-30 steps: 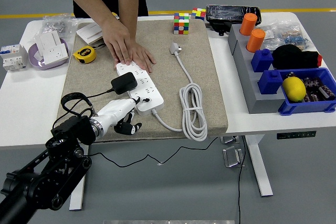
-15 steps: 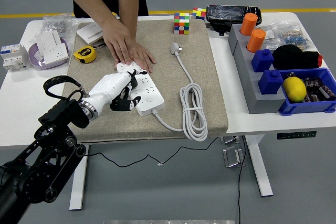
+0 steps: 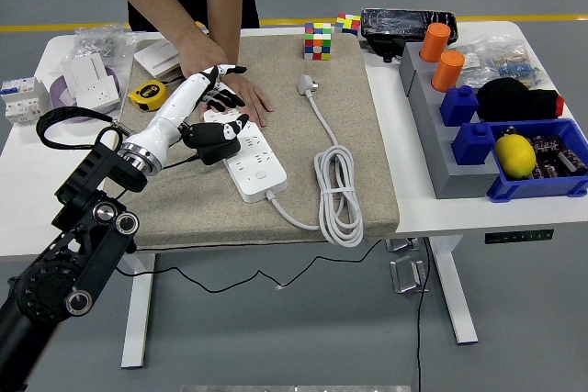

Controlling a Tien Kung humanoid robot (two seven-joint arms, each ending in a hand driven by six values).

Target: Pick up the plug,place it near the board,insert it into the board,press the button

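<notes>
White table point(image 3: 37, 192) across the middle of the frame, topped with a tan mat point(image 3: 354, 149) over its centre. Black left arm point(image 3: 69, 254) rising from the lower left corner, ending in a white left hand point(image 3: 197, 103) raised over the mat's upper left part. Fingers partly spread toward the top of the frame, thumb side closed around a black plug point(image 3: 213, 138), apparently pinched between thumb and palm, though the exact grip stays hard to read. Plug hanging just above the far half of a white power strip point(image 3: 246, 155), itself lying diagonally on the mat. Person's hand point(image 3: 241, 96) pressed flat on the strip's far end, just beside the robot's fingers. White cable point(image 3: 335, 185) coiled right of the strip, its white pronged end point(image 3: 306, 85) lying loose higher up the mat. Grey rack point(image 3: 439, 140) with orange cylinders and blue bins at the right side. Colour cube point(image 3: 317, 41) at the mat's top edge; yellow tape measure point(image 3: 147, 95) at the mat's upper left edge.
</notes>
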